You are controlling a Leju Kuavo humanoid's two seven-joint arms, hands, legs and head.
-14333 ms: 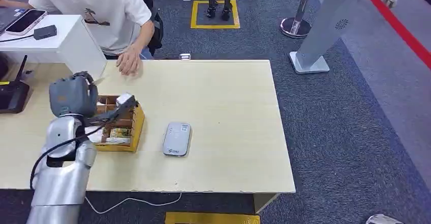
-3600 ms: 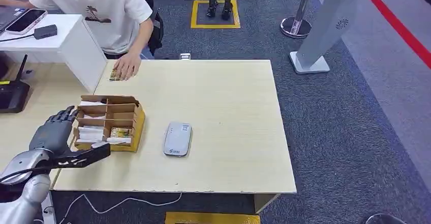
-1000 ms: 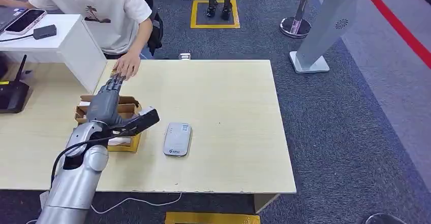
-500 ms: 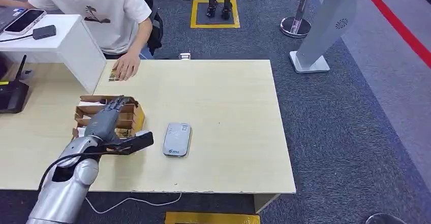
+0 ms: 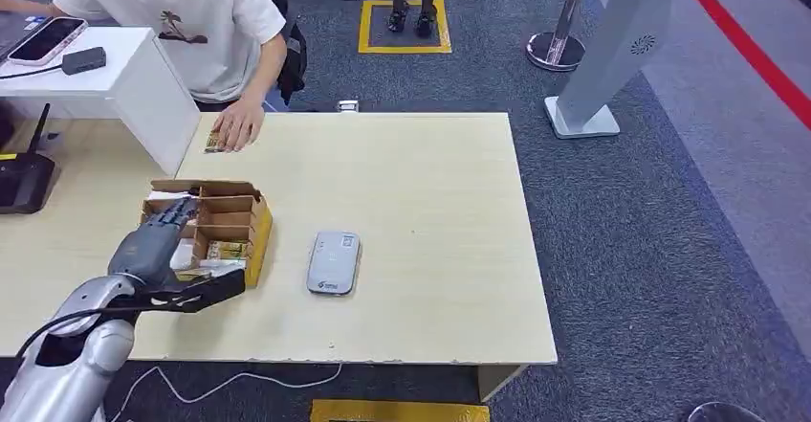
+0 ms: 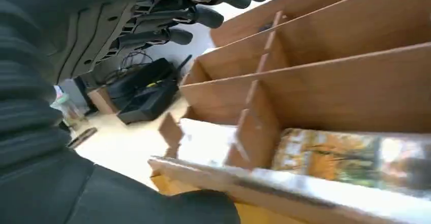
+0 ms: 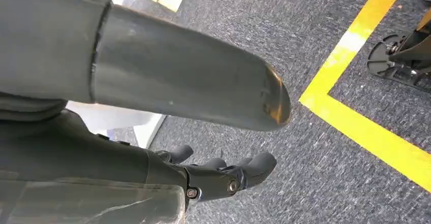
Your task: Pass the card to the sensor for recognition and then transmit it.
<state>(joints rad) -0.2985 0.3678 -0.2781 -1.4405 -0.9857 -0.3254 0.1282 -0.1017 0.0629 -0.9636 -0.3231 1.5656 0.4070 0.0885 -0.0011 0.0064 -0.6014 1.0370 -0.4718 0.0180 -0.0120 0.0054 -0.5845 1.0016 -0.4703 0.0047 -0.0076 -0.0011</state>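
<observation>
My left hand [image 5: 151, 243] hovers over the left side of the brown card box [image 5: 260, 223], fingers spread, thumb stretched toward the box's front, nothing in it. In the left wrist view its fingers [image 6: 195, 16] spread above the wooden compartments [image 6: 305, 89]; a colourful card [image 6: 330, 155] lies in one. A picture card [image 5: 228, 249] shows in the box's near row. The grey-white sensor [image 5: 333, 261] lies flat right of the box. A person's hand [image 5: 239, 121] rests on another card [image 5: 214, 142] at the table's far edge. My right hand [image 7: 223, 176] hangs over carpet, holding nothing.
A white stand [image 5: 143, 82] with a phone [image 5: 46, 39] sits at the far left, and a black router [image 5: 24, 178] beside it. The person sits behind the table [image 5: 421, 202]. A cable hangs off the front edge. Yellow floor tape [image 7: 356, 127] lies below my right hand.
My left hand has drawn back from near the person's hand, across the box, toward me and to the left. The card stays under the person's hand.
</observation>
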